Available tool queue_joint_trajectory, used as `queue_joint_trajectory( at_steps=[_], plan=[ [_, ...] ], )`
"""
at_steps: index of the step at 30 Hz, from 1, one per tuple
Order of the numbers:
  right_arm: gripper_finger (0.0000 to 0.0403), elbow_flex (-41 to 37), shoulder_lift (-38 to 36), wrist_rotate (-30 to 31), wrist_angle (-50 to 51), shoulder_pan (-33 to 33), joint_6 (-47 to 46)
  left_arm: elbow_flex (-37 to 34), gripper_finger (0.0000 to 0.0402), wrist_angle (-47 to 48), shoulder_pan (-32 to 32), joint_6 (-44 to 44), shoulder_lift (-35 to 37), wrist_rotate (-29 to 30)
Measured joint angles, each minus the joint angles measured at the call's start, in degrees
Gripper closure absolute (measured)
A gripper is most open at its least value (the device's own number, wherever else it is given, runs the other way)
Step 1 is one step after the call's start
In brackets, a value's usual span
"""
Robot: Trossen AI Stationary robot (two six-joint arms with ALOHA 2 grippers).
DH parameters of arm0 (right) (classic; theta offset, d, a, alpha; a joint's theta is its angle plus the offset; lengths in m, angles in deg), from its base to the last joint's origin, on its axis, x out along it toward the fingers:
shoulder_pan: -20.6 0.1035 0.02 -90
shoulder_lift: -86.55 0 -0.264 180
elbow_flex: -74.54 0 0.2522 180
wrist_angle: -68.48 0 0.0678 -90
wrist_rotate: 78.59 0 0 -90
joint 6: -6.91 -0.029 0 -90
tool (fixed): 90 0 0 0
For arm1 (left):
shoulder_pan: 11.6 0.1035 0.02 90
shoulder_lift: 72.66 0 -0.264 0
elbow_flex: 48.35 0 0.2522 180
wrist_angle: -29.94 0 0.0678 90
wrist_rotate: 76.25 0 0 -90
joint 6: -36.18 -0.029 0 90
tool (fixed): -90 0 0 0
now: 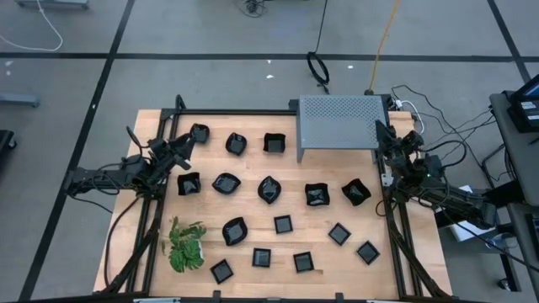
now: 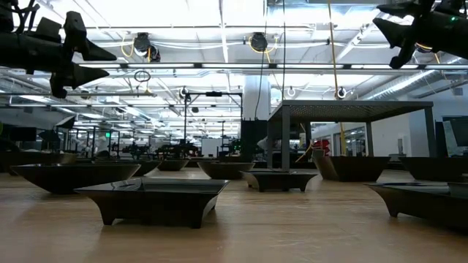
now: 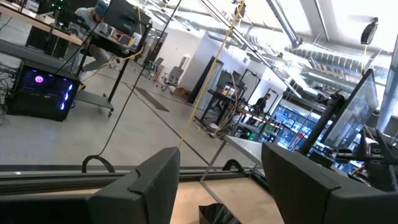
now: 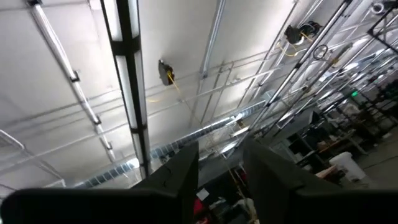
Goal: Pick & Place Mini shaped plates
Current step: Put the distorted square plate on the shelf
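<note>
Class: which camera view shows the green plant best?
The high view: the green plant appears whole near the table's front left corner, beside the black dishes. The low view and both wrist views do not show it at all.

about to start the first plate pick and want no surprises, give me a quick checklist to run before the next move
1. Left hand free: ok, fingers apart in the left wrist view, nothing between them.
2. Right hand free: ok, fingers apart, pointing at the ceiling, far from any plate.
3. Plate within reach of the left hand: ok, the black plate at the back left lies just beside it.
4. Plates separated: ok, the mini shaped plates lie apart on the table, none stacked.
5. Obstacles: ok, the green plant and the grey perforated box sit clear of the left hand.
6. Drop-off place: cannot tell, none marked.
</note>
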Motion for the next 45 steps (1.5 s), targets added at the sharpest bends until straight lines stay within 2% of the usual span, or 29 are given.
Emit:
queue_joint_trajectory(
  at_steps=[4, 9, 17, 25, 32, 37, 40, 45],
  plan=[
    [0.0289, 3.34, 1.19, -2.85, 9.16, 0.00, 5.44, 0.00, 0.0172, -0.01, 0.00, 0.00, -0.01, 0.00],
    [0.0289, 12.65, 4.64, -3.16, 28.62, 0.02, 13.32, 0.00, 0.0172, 0.00, 0.00, 0.00, -0.02, 0.00],
    [0.0289, 27.11, 14.44, -9.68, 60.84, 0.11, 20.35, -0.01, 0.0172, 0.00, 0.01, 0.00, -0.02, -0.02],
    [0.0289, 39.16, 26.51, -18.08, 86.53, 0.13, 24.06, 0.00, 0.0172, 0.00, 0.00, 0.00, -0.02, -0.02],
    [0.0289, 39.79, 33.98, -26.47, 87.54, 1.93, 24.93, 0.00, 0.0172, -0.02, 0.00, 0.00, -0.02, 0.00],
    [0.0289, 39.79, 40.07, -28.98, 91.40, 5.31, 19.50, 0.00, 0.0172, 0.00, 0.00, 0.00, -0.02, -0.02],
    [0.0289, 39.79, 44.04, -28.36, 94.67, 8.86, 13.34, 0.00, 0.0172, 0.00, 0.02, 0.00, -0.02, -0.02],
    [0.0289, 39.79, 50.29, -26.59, 97.49, 13.87, -4.14, 0.00, 0.0172, -0.02, 0.01, 0.00, -0.02, -0.02]
  ],
)
